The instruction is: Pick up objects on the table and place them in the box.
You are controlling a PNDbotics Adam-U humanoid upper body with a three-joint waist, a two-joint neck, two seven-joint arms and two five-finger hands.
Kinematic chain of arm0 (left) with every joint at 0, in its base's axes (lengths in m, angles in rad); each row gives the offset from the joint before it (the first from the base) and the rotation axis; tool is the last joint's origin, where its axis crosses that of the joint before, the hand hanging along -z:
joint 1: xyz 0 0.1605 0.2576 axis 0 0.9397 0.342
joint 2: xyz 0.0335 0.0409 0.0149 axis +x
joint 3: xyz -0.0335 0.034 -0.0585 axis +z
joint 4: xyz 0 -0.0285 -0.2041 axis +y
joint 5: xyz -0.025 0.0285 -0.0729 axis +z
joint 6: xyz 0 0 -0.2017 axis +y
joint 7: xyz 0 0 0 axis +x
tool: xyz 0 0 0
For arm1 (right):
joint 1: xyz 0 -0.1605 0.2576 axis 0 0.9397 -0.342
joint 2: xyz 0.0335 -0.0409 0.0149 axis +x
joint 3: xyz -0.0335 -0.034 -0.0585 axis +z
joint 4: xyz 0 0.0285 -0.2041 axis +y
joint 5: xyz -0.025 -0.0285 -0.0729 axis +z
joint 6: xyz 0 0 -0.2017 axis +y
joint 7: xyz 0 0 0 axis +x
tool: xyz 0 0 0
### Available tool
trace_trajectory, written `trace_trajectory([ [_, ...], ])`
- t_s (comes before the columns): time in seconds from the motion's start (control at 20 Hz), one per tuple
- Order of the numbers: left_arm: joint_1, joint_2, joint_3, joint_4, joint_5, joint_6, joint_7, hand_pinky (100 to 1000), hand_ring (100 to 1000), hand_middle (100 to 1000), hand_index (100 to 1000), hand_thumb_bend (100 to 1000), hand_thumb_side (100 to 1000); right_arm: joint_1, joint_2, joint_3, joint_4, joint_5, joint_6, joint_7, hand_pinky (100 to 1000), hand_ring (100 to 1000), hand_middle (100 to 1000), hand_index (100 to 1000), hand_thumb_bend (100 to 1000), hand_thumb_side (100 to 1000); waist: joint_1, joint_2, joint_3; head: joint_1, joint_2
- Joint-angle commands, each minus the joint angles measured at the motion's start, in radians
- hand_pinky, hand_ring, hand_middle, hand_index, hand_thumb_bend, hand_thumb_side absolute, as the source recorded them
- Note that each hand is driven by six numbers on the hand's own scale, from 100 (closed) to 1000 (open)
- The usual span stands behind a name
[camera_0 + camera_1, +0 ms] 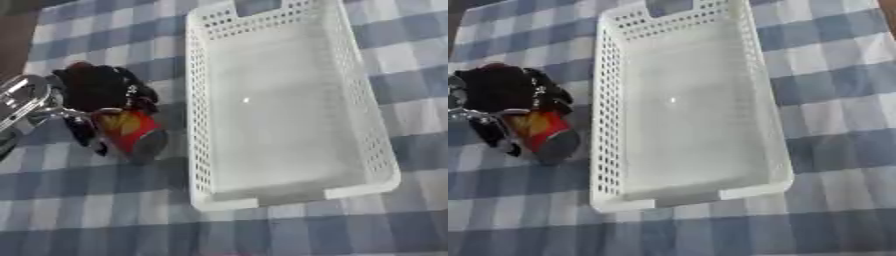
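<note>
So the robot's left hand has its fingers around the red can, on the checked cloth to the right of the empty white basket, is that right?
Not quite. The left hand does have its fingers around the red can, and the white basket is empty, but the can sits on the checked cloth to the left of the basket, not to its right. The left eye view shows this plainly.

You will find no legible text, brand, number or sign; the red and yellow can (129, 131) near the table's left edge bears only a blurred, unreadable label.
</note>
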Motion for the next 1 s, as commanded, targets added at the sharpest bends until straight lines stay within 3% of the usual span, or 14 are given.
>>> trace_trajectory([
  [0.05, -0.001, 0.012, 0.010, 0.000, -0.008, 0.006, 0.022, 574, 609, 697, 795, 824, 150, -0.016, -0.019, 0.000, -0.009, -0.001, -0.005, 0.001, 327, 513, 626, 864, 100, 1000, -0.005, -0.013, 0.000, -0.001, -0.003],
  [0.2, -0.003, 0.007, 0.012, 0.007, -0.018, 0.014, 0.062, 476, 532, 617, 742, 828, 158, -0.016, -0.019, 0.000, -0.009, -0.001, -0.006, 0.002, 327, 513, 625, 864, 100, 1000, -0.004, -0.012, -0.002, -0.001, -0.003],
  [0.4, -0.007, -0.001, 0.012, 0.006, -0.051, 0.025, 0.130, 334, 462, 590, 691, 849, 193, -0.016, -0.018, 0.000, -0.009, -0.002, -0.005, 0.001, 326, 512, 624, 863, 100, 1000, -0.002, -0.012, -0.005, 0.000, -0.004],
  [0.6, -0.009, -0.008, 0.012, 0.007, -0.082, 0.040, 0.204, 296, 442, 558, 641, 841, 153, -0.015, -0.016, -0.001, -0.010, -0.004, -0.003, 0.000, 325, 511, 622, 862, 100, 1000, -0.002, -0.014, -0.005, 0.000, -0.004],
  [0.7, -0.011, -0.013, 0.015, 0.002, -0.102, 0.057, 0.235, 222, 396, 456, 553, 752, 100, -0.014, -0.014, -0.001, -0.011, -0.006, -0.002, -0.001, 323, 510, 621, 861, 100, 1000, -0.002, -0.015, -0.004, -0.001, -0.004],
  [0.8, -0.011, -0.017, 0.016, -0.007, -0.120, 0.084, 0.270, 189, 362, 418, 517, 757, 100, -0.014, -0.013, -0.001, -0.012, -0.008, -0.001, -0.003, 323, 510, 620, 861, 100, 1000, -0.002, -0.016, -0.003, 0.000, -0.003],
  [0.85, -0.012, -0.018, 0.017, -0.009, -0.130, 0.103, 0.289, 108, 296, 342, 456, 750, 100, -0.013, -0.013, -0.001, -0.012, -0.009, -0.001, -0.003, 322, 509, 619, 860, 100, 1000, -0.002, -0.017, -0.003, 0.000, -0.003],
  [1.0, -0.010, -0.020, 0.015, -0.010, -0.152, 0.156, 0.327, 100, 218, 270, 395, 745, 100, -0.012, -0.011, -0.001, -0.012, -0.010, 0.001, -0.003, 321, 509, 618, 860, 100, 1000, -0.002, -0.019, -0.002, 0.000, -0.003],
])
